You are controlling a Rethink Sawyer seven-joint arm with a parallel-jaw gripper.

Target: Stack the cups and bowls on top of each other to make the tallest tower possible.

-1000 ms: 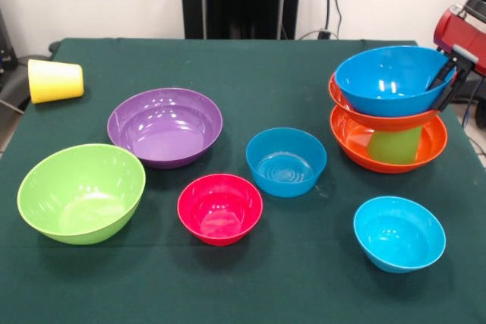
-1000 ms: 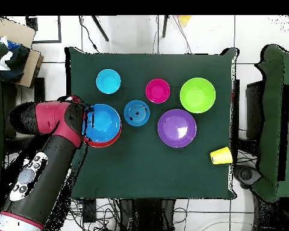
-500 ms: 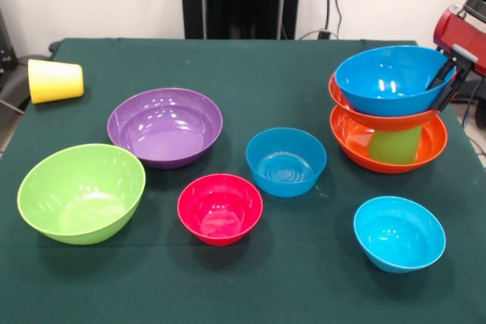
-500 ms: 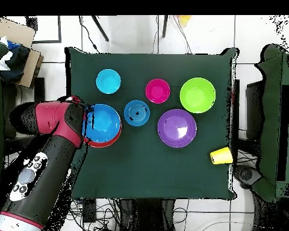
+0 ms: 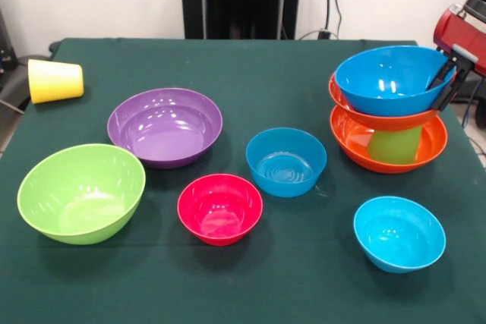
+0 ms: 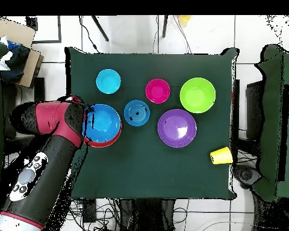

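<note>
Over at the table's edge, the gripper has its black fingers pinched on the rim of the large blue bowl, one finger inside and one outside, atop the tower: that bowl sits in an orange bowl, which rests tilted on the light green cup standing in the lower orange bowl. Loose on the green cloth are the purple bowl, lime bowl, pink-red bowl, a smaller blue bowl and the cyan bowl, while the yellow cup lies on its side near a far corner.
</note>
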